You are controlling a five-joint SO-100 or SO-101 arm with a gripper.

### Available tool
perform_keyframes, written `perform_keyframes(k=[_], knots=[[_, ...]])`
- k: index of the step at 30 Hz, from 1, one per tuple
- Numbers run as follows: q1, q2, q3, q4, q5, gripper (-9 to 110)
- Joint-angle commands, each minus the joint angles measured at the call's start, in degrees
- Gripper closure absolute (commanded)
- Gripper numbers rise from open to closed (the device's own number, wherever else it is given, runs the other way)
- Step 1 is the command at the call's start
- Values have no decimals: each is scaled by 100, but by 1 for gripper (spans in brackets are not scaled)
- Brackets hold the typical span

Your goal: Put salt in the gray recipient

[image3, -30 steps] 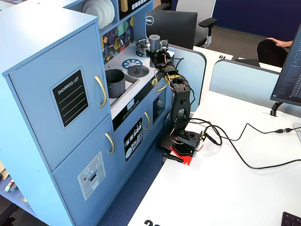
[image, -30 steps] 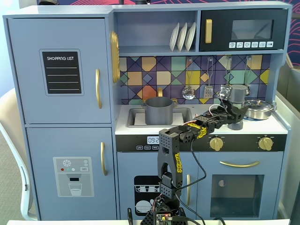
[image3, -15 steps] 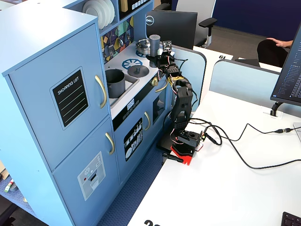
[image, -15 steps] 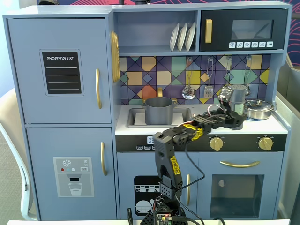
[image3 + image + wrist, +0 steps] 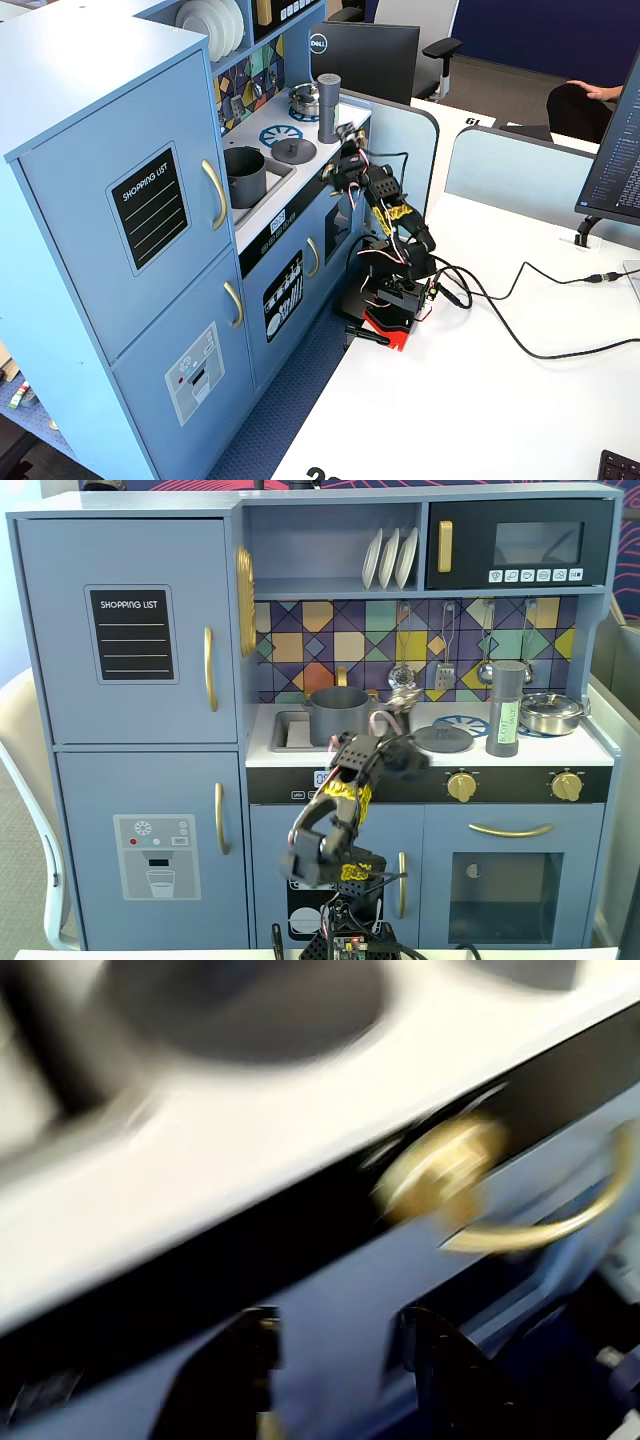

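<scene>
Salt (image 5: 503,708) stands upright, ungrasped, on the right of the stovetop, well apart from the gray recipient (image 5: 337,716) in the sink; fingers (image 5: 215,1380) parted, empty.

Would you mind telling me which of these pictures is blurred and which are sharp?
The wrist view is smeared by motion: the gold knob streaks. Both fixed views are sharp; the salt reads clearly.
</scene>
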Motion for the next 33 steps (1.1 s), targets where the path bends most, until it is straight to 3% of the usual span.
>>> perform_keyframes(k=[1,7,13,19,25,28,33], knots=[[-1090,510,448,316,-343,101],[-2224,861,1775,237,-483,101],[-2900,1512,3085,26,9,101],[-2988,2215,3929,457,132,101],[-2839,2505,4579,1046,-536,101],[-3050,2505,4588,1617,-308,101],[-2944,2514,4588,1608,-220,100]])
